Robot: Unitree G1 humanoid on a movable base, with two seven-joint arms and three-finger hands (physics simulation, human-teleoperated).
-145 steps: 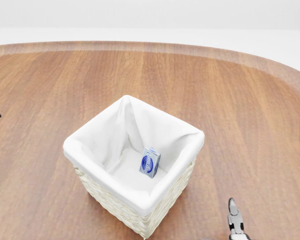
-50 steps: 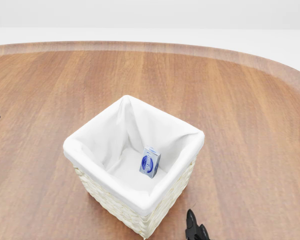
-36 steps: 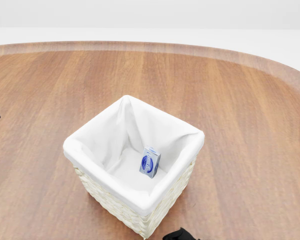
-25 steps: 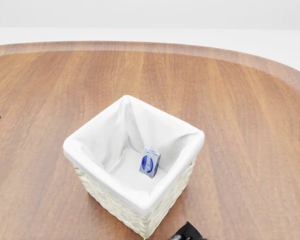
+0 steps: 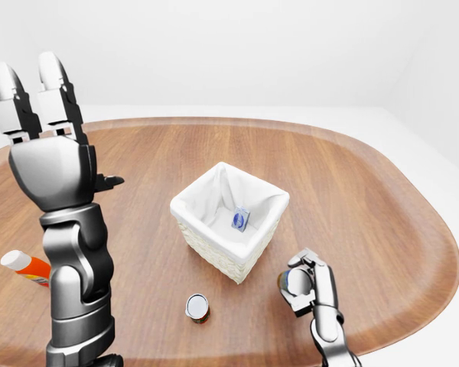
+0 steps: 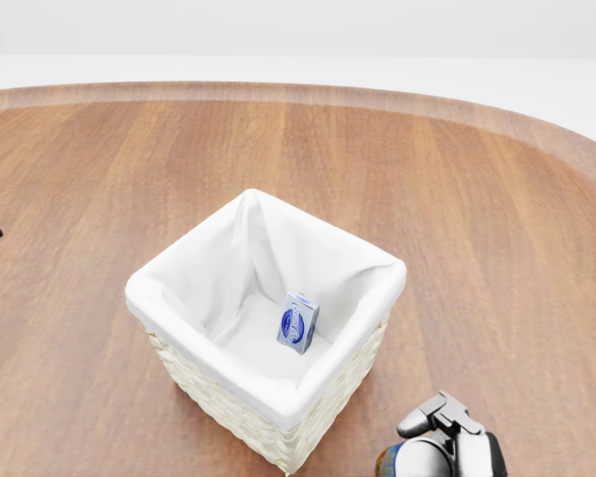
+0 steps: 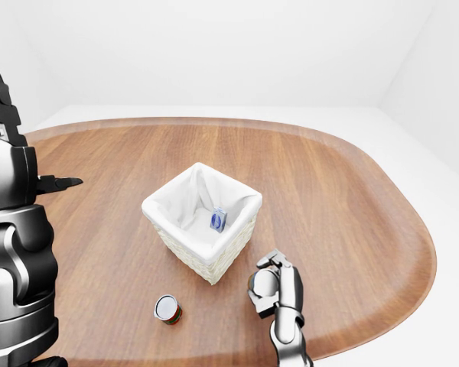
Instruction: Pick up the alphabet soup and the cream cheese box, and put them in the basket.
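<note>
Alphabet soup: a round can (image 5: 294, 281) is seen pinched in the right hand (image 5: 312, 284), at about 4 o'clock from the basket (image 5: 190, 205) in the left-eye view; whether this can or the one lying on the table is the soup cannot be told.
Can axis: its long axis appears tipped towards the basket, though the label is mostly hidden by the fingers (image 7: 283, 269).
Cream cheese box: the small blue-and-white box (image 6: 298, 323) is seen standing upright on the basket's liner, its long axis vertical.
Second can: another can (image 5: 197, 307) rests on the table (image 5: 367, 191) at 6 o'clock from the basket, its pale end facing up.
Left hand: the left hand (image 5: 50, 141) is held raised at 9 o'clock, its fingers spread and empty.
Orange object: an orange-and-white item (image 5: 24, 267) lies at 8 o'clock.
Risk: the can could be knocked against the rim and dropped outside if it is released too early or carried too low.
</note>
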